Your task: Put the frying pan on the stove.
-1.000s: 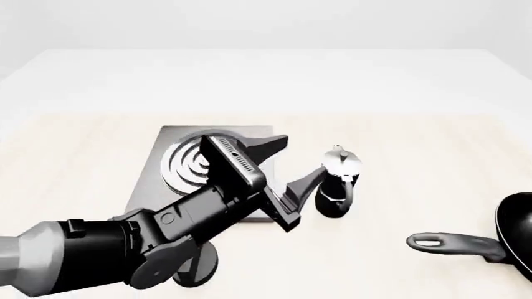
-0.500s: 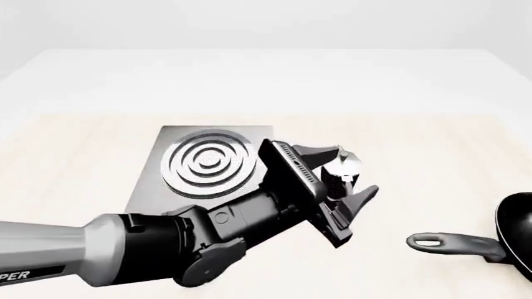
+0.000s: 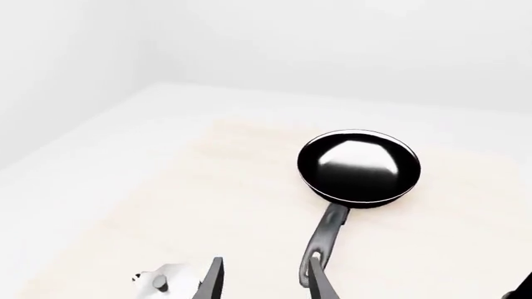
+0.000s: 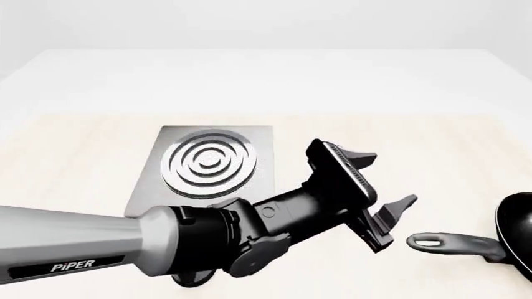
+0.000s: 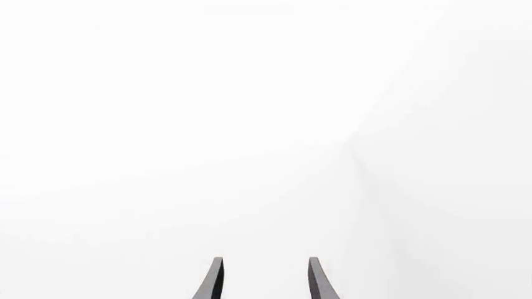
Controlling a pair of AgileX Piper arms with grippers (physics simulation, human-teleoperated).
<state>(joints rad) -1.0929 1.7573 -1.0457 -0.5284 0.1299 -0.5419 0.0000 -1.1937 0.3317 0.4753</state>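
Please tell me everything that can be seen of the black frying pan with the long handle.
The round shallow black frying pan lies flat and upright on the pale wooden table, with nothing inside. Its glossy inside shows a pale reflection, and a thin bright line runs around the rim. A long dark handle with a loop hole at its end points toward the open left gripper, which does not touch it yet. In the front view only the handle and the pan's edge show, at the right border.
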